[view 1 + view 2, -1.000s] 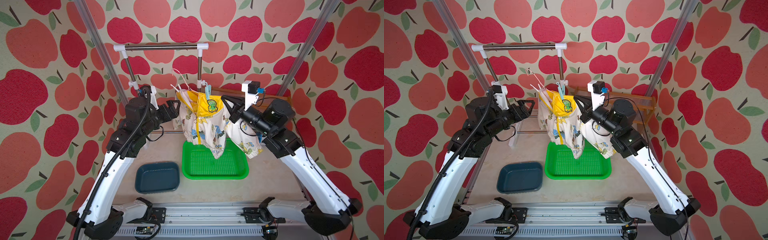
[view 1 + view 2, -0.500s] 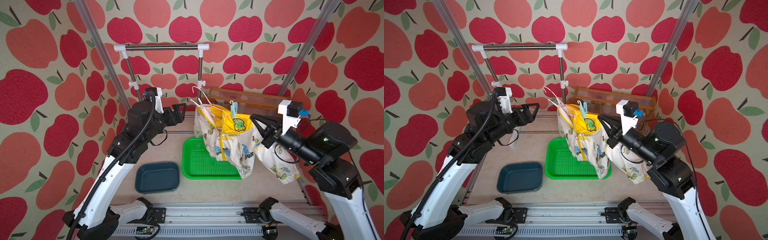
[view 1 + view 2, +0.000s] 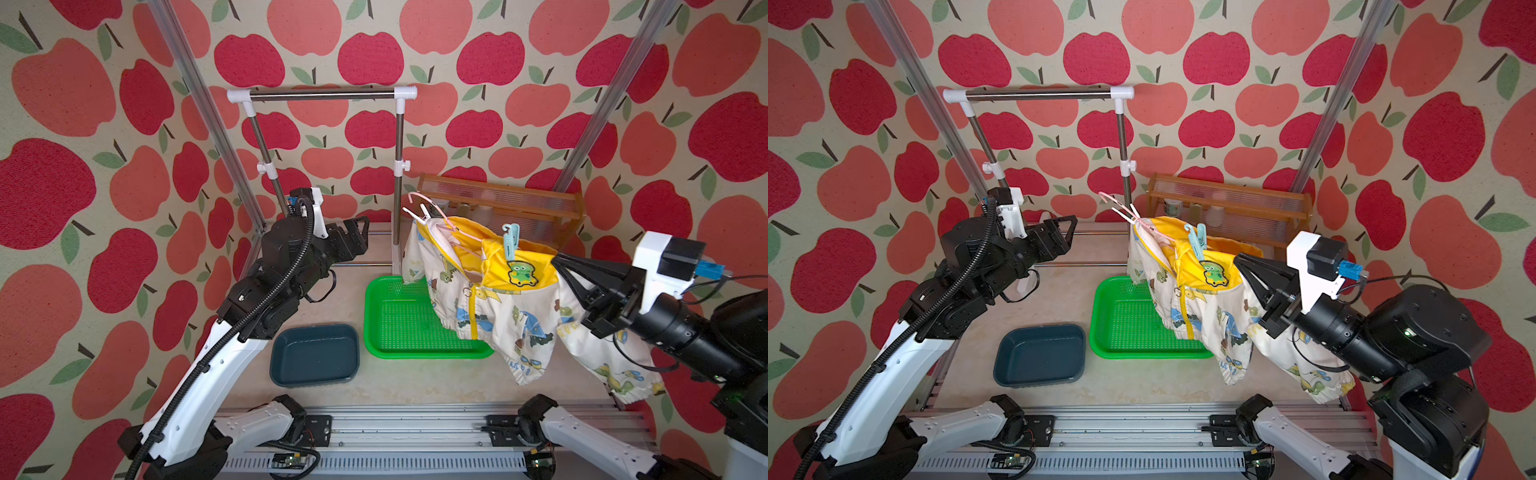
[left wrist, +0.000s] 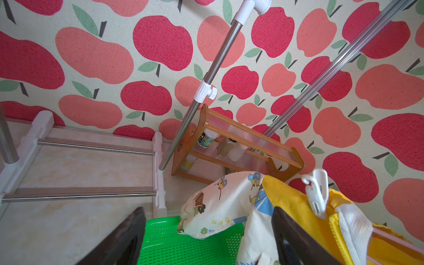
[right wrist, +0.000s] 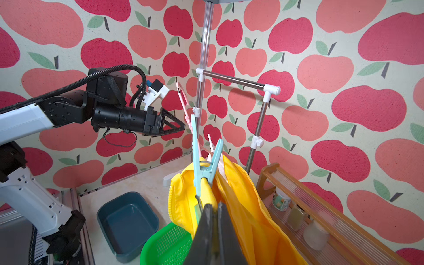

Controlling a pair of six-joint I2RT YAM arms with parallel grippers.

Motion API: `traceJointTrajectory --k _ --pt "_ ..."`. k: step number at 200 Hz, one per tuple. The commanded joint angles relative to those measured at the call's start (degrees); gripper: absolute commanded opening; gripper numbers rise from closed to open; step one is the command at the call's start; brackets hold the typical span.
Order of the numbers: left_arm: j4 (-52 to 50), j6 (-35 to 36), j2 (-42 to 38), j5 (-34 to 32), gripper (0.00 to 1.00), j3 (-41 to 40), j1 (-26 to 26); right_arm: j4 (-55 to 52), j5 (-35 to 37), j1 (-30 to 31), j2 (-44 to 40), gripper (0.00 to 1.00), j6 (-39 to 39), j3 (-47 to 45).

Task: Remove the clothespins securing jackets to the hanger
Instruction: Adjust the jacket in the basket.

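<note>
Apple-print walls [image 3: 124,124]; right arm [image 3: 673,328] outstretched, jaws clamped on jacket [image 3: 498,309]; left arm [image 3: 282,266] raised, jaws agape, empty.

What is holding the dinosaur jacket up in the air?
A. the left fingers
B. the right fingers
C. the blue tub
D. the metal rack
B: the right fingers are shut on the yellow shoulder of the jacket, and the hook of the hanger is not on the rack.

A staged robot lab cell. Apple-print walls [image 3: 374,58] stand behind aluminium posts [image 3: 198,104]; robot arms [image 3: 216,365] mount on a metal rail [image 3: 407,428].
</note>
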Motion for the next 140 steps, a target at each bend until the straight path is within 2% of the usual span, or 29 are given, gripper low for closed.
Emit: traceJointTrajectory --k 1,30,58,97,140 --pt "-0.4 -0.3 -0.8 -2.9 0.88 -0.5 -0.3 -4.2 -0.8 -0.1 0.4 0.0 -1.5 2.4" --pt "-1.0 -0.2 -0.6 -3.8 0.88 -0.5 -0.3 -5.6 -1.1 0.1 0.0 0.0 -1.5 4.0" --pt "-1.0 -0.9 0.0 -3.8 0.88 -1.0 -0.3 -4.3 -2.4 0.8 0.9 0.0 -1.7 1.3" --pt "-1.2 -1.7 -0.1 -3.7 0.88 -1.6 -0.4 -2.3 -4.7 0.7 4.8 0.0 -4.1 -3.1" --pt "-2.5 -2.0 -1.2 -4.3 0.88 -2.6 -1.0 2.2 -9.1 -1.2 10.7 0.0 -7.1 -1.1"
